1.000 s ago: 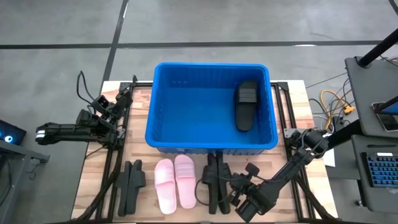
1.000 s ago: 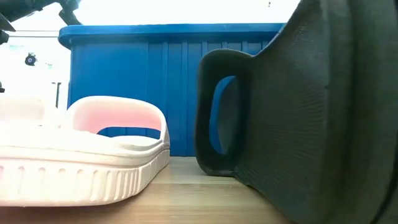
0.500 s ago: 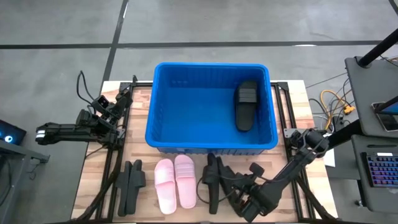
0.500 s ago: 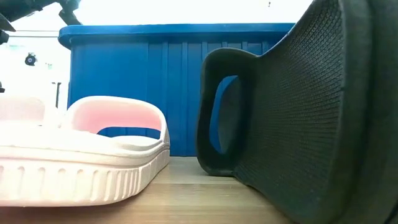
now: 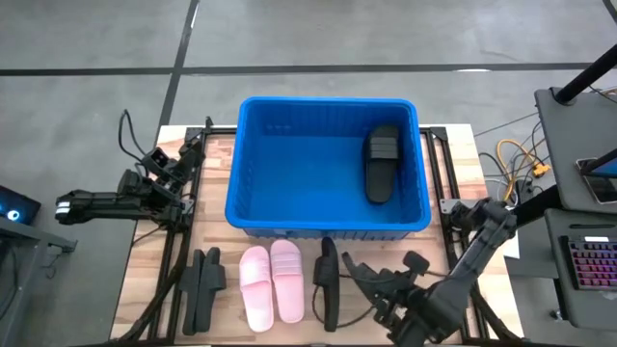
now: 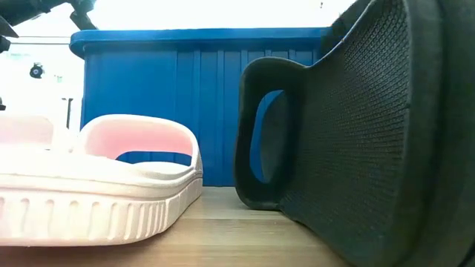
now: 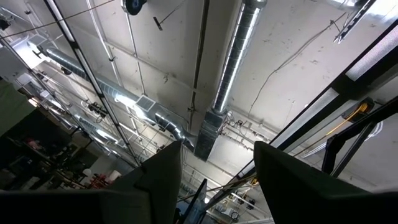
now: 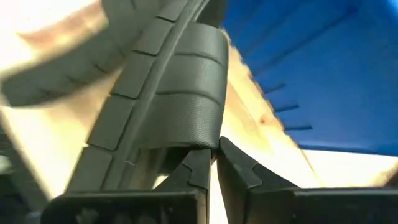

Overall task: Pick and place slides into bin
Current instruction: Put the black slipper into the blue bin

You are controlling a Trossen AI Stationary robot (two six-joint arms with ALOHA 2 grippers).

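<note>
The blue bin [image 5: 328, 164] stands mid-table with one black slide [image 5: 381, 164] lying in its right part. Near the front edge lie a black pair [image 5: 204, 287], a pink pair [image 5: 273, 281] and a black slide [image 5: 328, 284] standing on its side edge. That slide fills the right of the low view [image 6: 356, 148], next to a pink slide [image 6: 104, 185]. My right gripper [image 5: 352, 270] holds another black slide, fingers nearly together at its strap [image 8: 186, 112]. My left gripper [image 5: 183, 159] waits at the table's left, open and pointing up [image 7: 217, 186]. My right gripper has its fingertips [image 8: 200, 158] at the lower edge of the black slide's wide strap [image 8: 186, 142], closed on it at their free ends only. The fingers come slanting from the table's near right. The slide hangs tilted in the air above the table.
The bin's front wall [image 6: 200, 96] rises just behind the slides. Black frame rails [image 5: 174, 270] run along the table's left and right sides. Cables [image 5: 516, 159] and a keyboard [image 5: 590, 265] lie off the table's right edge.
My right arm has drawn its wrist toward the table's right and near edge, with the fingers still on one black slide. The black slide beside the one in front of the low camera has been lifted.
</note>
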